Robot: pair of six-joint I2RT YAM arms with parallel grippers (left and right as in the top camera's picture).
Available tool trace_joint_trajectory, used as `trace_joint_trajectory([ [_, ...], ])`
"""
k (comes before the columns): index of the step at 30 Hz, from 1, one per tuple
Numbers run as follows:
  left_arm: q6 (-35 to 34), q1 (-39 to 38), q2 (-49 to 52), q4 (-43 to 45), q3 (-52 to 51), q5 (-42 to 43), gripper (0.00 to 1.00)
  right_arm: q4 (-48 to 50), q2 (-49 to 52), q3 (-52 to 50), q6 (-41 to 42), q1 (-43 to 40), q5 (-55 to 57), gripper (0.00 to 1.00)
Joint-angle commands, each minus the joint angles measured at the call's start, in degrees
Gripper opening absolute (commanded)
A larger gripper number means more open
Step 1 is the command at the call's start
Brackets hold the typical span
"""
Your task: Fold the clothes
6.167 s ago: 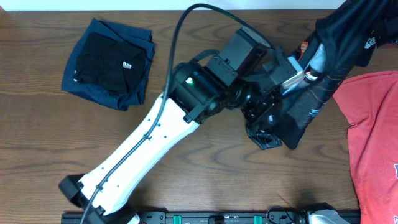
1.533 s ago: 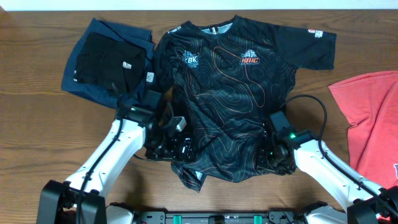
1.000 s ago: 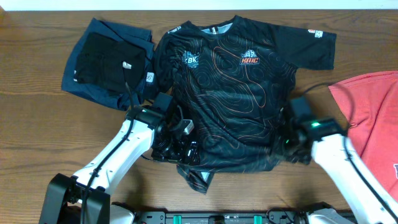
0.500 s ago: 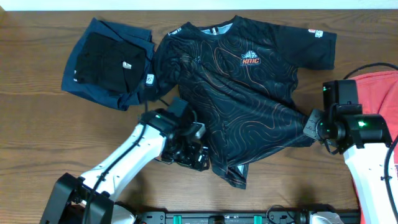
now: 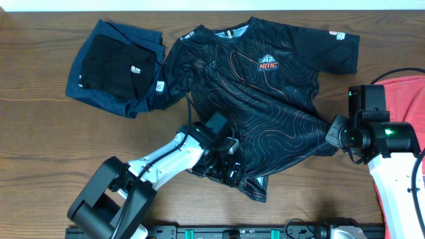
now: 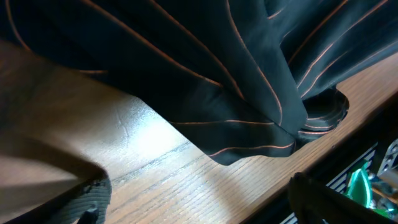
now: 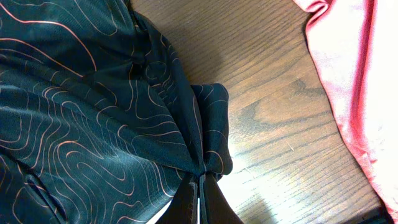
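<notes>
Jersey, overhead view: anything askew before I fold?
Yes. The jersey lies twisted: its bottom hem is bunched and curled by the open left claw, while the right claw pinches the opposite corner.

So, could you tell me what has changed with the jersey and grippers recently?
The right gripper, shut on the hem of the jersey, dragged it rightward, skewing the spread garment. The left gripper slid right along the hem, open. The navy pile and red T-shirt stayed put.

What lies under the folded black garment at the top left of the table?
Under the black garment lies a folded navy garment, showing past its top and right edges, on the wooden table. Its covered middle cannot be seen.
</notes>
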Motion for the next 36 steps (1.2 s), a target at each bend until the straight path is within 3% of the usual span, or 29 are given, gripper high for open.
trace_joint_trajectory([
  [1,-5.70,0.46,0.22,0.94,2.12,0.66,0.87,0.11,0.00,0.09,0.87,-0.31,-0.39,0.01],
  [8,-12.61,0.44,1.53,6.67,2.58,2.34,0.78,0.13,0.00,0.09,0.87,-0.31,-0.39,0.01],
  [13,-14.32,0.46,4.11,6.58,2.56,2.89,0.43,0.00,-0.11,0.09,0.87,-0.31,-0.37,0.01],
  [16,-14.69,0.44,4.63,6.47,2.56,3.21,0.38,0.00,-0.22,0.09,0.87,-0.31,-0.37,0.01],
  [19,-14.67,0.46,4.66,6.25,2.58,3.19,0.06,0.33,-0.22,0.09,0.87,-0.31,-0.35,0.01],
  [23,-9.92,2.86,3.50,0.81,3.96,3.10,0.06,1.27,-0.61,0.11,0.87,-0.31,0.13,0.01],
  [31,3.76,16.83,-5.18,-29.81,19.85,-9.57,0.06,2.69,-3.89,0.11,0.70,-0.35,2.40,0.01],
  [36,5.99,18.38,-10.86,-31.39,22.34,-14.05,0.06,0.44,-4.46,0.07,0.02,-0.35,-0.17,0.01],
])
